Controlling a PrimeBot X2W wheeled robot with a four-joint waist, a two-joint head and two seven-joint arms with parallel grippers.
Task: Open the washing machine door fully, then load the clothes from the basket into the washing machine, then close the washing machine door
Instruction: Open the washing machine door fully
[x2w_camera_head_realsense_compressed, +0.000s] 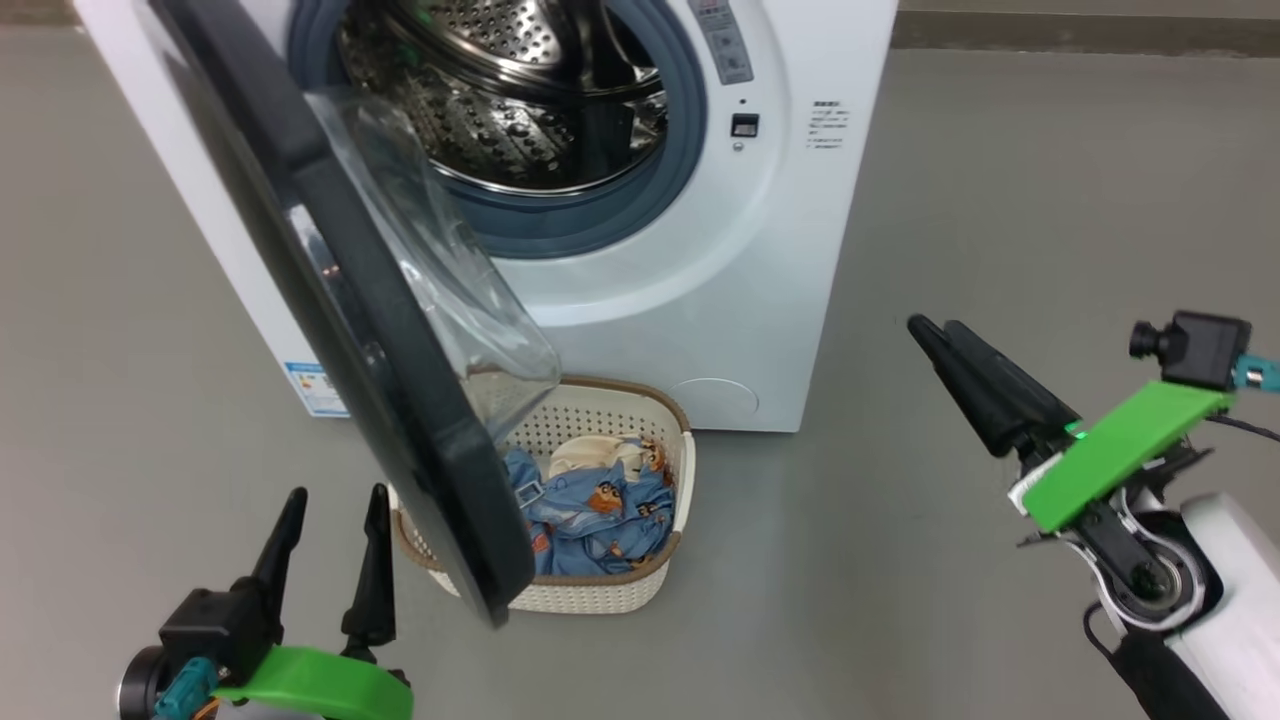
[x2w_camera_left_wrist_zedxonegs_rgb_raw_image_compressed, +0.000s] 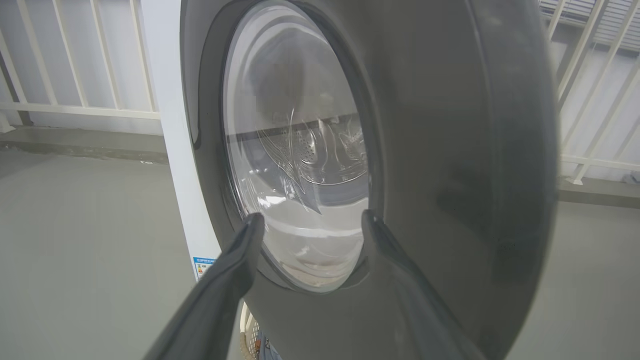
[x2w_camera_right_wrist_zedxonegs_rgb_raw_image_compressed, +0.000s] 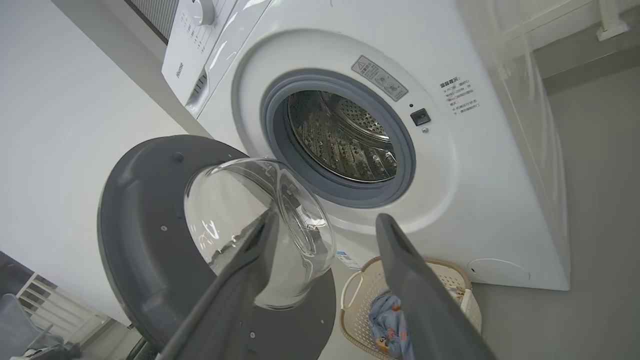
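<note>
The big white front-loading washing machine stands on the grey floor. Its large round glossy black door stands open, angled out from the front panel on the robot's left side. The bulging clear glass bowl window faces inward toward the opening. Behind it the grey-blue rubber ring frames the perforated steel drum. A small blue label sticker sits low on the machine's side, beside the door.

The small cream-white perforated plastic basket with a brown woven-look rim sits on the floor just in front of the machine, below the opening. In the head view the door's lower edge covers its left part. The clothes lie inside it – light-blue fabric printed with small orange-brown figures, with a cream-white piece toward the back.

The left hand is low on the robot's left, just beside the door's outer face, its two dark fingers spread wide and holding nothing. In its wrist view they frame the bottom of the window, with a white railing behind. Whether a finger touches the door cannot be told.

The right hand hangs over the floor well to the right of the machine and apart from it, pointing toward the opening. Its fingers are spread wide and empty.
</note>
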